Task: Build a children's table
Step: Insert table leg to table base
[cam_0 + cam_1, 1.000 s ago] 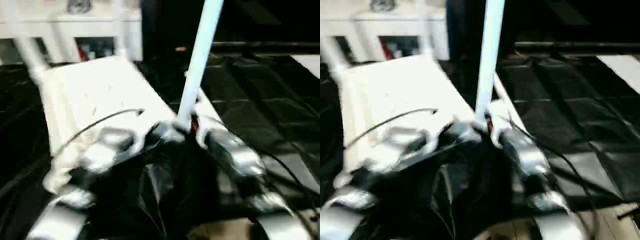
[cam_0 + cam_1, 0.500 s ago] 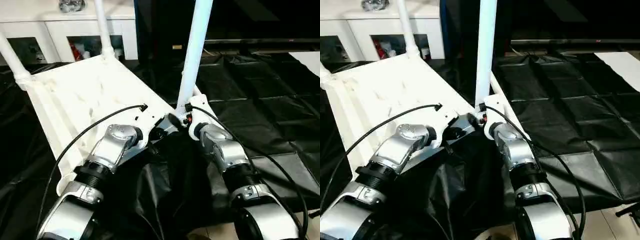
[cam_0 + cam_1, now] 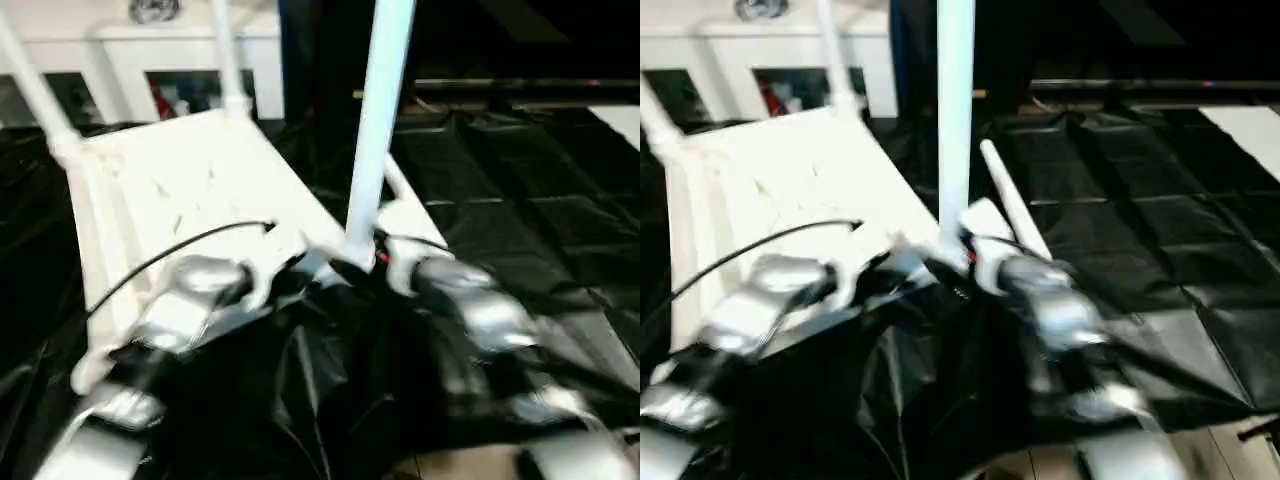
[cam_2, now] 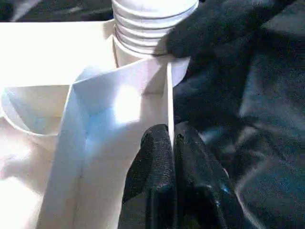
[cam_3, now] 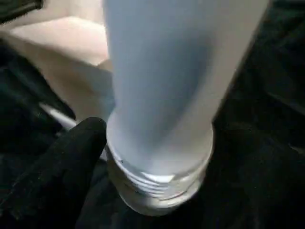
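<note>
**Third leg going into the near corner socket**

Since half a second ago the head views have swung and smeared, and the upright leg (image 3: 378, 130) now reads nearer vertical, though much of that may be camera motion.

Nearest, the left gripper (image 4: 172, 143) is pinched closed on a thin rib at the tabletop's edge, one black finger on each side. Just beyond it, the right gripper (image 5: 71, 157) has a black finger (image 5: 62, 162) against the leg's threaded base; whether its jaws are clamped around the leg I cannot tell. The ridged thread (image 4: 150, 28) sits at the rounded corner socket, not yet fully sunk.

The tabletop (image 3: 190, 190) lies underside up on black sheeting (image 3: 520, 180), tilted away. Two legs (image 3: 225, 55) already stand at the far corners before a white cabinet (image 3: 120, 40).

The parts look like light, stiff, smooth moulded plastic, probably slippery; the leg is best held low, near the thread, and the top by its ribs.
</note>
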You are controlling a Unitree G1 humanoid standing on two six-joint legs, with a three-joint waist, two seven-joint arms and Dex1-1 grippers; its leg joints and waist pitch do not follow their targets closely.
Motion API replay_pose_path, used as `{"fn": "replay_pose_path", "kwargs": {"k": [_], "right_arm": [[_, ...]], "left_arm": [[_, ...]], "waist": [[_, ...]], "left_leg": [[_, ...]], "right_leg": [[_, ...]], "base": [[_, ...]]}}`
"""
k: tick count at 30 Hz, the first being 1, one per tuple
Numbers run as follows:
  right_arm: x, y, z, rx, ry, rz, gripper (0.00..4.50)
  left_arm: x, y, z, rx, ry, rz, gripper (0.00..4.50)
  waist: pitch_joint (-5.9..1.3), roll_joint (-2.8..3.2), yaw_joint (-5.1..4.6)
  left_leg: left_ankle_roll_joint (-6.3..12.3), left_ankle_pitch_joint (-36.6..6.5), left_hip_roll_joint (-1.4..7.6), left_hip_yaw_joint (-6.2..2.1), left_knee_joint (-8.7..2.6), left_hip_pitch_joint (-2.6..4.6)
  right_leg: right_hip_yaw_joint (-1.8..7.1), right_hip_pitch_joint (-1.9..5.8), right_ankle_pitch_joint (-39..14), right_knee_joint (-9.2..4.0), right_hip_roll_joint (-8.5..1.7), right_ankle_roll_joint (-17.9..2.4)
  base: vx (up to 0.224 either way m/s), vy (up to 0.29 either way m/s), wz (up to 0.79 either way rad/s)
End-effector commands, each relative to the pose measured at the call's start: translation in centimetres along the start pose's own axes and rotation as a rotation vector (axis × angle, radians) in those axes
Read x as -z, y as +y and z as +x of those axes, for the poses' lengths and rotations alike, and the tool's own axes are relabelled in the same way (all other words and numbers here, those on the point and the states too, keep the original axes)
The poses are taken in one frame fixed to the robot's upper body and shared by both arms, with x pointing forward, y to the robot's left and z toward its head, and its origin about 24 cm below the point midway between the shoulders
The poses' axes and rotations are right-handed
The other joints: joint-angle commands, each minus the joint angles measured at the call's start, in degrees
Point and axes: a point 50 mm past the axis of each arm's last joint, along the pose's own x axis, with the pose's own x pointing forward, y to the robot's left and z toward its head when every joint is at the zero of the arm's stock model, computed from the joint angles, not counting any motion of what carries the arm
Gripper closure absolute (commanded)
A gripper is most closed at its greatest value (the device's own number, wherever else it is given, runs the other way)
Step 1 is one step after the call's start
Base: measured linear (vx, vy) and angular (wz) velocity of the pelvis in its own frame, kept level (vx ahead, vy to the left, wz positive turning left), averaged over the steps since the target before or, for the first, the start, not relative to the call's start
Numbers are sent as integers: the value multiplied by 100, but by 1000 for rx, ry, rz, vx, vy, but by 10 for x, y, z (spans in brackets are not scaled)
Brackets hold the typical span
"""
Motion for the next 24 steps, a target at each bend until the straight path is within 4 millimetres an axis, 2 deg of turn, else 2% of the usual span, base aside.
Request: {"fn": "replay_pose_path", "kwargs": {"k": [1,2,4,6,10,13,22,23,24], "right_arm": [[-3,7,-2,-84,-7,-17,5],[-3,8,-5,-110,1,-27,5],[-1,9,-9,-148,15,-38,5],[0,10,-11,-174,24,-38,5],[2,14,-13,-214,31,-36,5],[2,16,-11,-220,31,-21,37],[2,18,-7,-222,23,0,87],[3,18,-7,-222,22,2,87],[3,19,-7,-222,21,3,111]], "left_arm": [[-29,-10,1,107,-133,112,450],[-29,-12,0,126,-129,121,450],[-26,-15,-2,156,-114,132,450],[-24,-17,-2,175,-106,134,450],[-23,-19,-4,197,-102,132,450],[-21,-20,-4,200,-92,130,450],[-21,-19,-5,196,-87,124,450],[-21,-19,-5,195,-86,122,450],[-20,-18,-5,194,-86,121,450]], "waist": [[-397,-12,4],[-393,-4,12],[-395,-14,31],[-392,-10,48],[-389,-22,75],[-387,-40,66],[-400,-29,70],[-399,-11,74],[-402,-22,75]], "left_leg": [[76,-1599,330,-162,-403,203],[66,-1610,336,-154,-401,216],[46,-1640,340,-149,-402,236],[41,-1619,339,-158,-409,208],[23,-1655,335,-161,-409,203],[-13,-1676,328,-169,-411,199],[13,-1551,321,-158,-395,199],[10,-1566,323,-161,-396,205],[-2,-1553,325,-166,-403,193]], "right_leg": [[264,217,-1722,-472,-465,-1059],[271,184,-1748,-481,-458,-1066],[273,168,-1742,-483,-451,-1077],[266,192,-1737,-468,-456,-1081],[268,189,-1920,-480,-466,-1007],[263,186,-2036,-488,-466,-969],[267,187,-1834,-474,-461,-1014],[266,182,-1859,-475,-465,-1014],[259,197,-1830,-466,-459,-1007]], "base": [[0,0,0],[0,0,0],[0,0,0],[0,0,0],[0,0,0],[0,0,0],[0,0,0],[0,0,0],[0,0,0]]}}
